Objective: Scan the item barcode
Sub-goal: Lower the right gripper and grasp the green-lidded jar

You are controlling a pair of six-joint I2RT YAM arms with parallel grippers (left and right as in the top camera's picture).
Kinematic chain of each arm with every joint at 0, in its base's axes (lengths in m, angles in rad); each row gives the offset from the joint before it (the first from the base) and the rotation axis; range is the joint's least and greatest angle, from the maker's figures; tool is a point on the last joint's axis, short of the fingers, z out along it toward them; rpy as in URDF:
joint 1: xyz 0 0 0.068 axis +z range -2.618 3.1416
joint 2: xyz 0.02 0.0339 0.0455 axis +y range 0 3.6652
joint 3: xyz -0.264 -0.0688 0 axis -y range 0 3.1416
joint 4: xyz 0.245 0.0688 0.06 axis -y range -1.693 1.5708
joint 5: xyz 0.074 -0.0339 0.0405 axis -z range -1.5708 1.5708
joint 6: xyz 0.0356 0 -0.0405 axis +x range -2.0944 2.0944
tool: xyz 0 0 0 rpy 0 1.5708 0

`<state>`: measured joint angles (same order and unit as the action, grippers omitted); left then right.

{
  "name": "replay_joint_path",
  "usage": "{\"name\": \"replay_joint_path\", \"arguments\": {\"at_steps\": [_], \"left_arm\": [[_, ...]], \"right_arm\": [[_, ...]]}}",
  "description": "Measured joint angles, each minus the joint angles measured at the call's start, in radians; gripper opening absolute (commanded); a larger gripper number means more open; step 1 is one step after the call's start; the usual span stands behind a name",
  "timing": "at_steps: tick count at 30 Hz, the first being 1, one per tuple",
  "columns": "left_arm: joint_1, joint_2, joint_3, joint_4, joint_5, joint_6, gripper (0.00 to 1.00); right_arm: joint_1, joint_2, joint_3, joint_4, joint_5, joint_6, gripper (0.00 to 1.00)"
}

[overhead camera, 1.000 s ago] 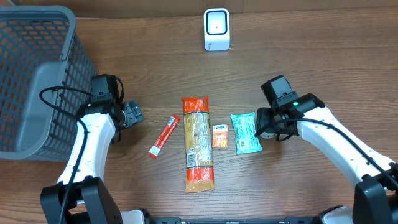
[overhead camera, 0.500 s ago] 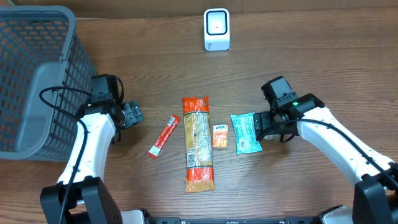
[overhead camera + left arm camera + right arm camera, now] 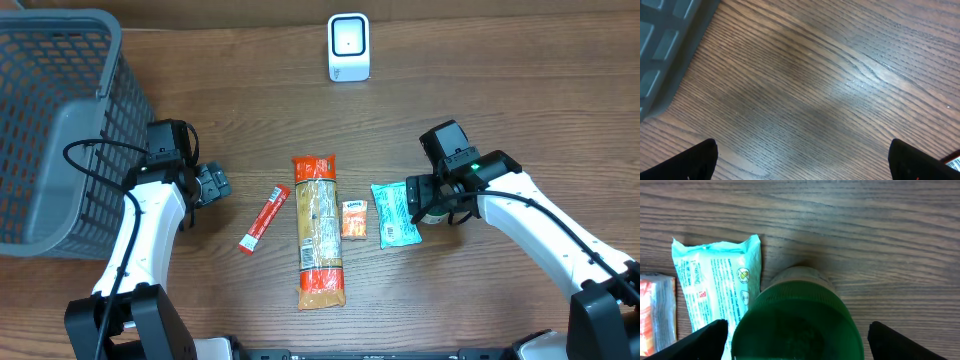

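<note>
My right gripper is spread wide, straddling the green bottle at three o'clock on the surface, teal packet just beside. Left gripper spread at nine o'clock. I see the scanner at twelve.

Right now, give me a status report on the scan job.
Left end effector open over wooden table. Right end effector open around green round-topped container, not gripping. Teal plastic packet close beside it.

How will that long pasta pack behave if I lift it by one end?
The pasta pack looks long, narrow and filled with straight strands, so it should stay fairly stiff. Held at one end, it would probably tip down. Its film wrap may slip.
</note>
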<state>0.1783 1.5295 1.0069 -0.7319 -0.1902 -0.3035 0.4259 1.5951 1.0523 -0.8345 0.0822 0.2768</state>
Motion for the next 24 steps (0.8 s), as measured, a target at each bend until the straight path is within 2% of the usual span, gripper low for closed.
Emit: {"name": "replay_joint_path", "arguments": {"at_steps": [5,17,24], "left_arm": [[0.000,0.000,0.000,0.000,0.000,0.000,1.00],[0.000,0.000,0.000,0.000,0.000,0.000,1.00],[0.000,0.000,0.000,0.000,0.000,0.000,1.00]], "right_arm": [[0.000,0.013,0.000,0.005,0.000,0.000,0.91],[0.000,0.099,0.000,0.048,0.000,0.006,0.77],[0.000,0.100,0.000,0.021,0.001,0.008,0.76]]}}
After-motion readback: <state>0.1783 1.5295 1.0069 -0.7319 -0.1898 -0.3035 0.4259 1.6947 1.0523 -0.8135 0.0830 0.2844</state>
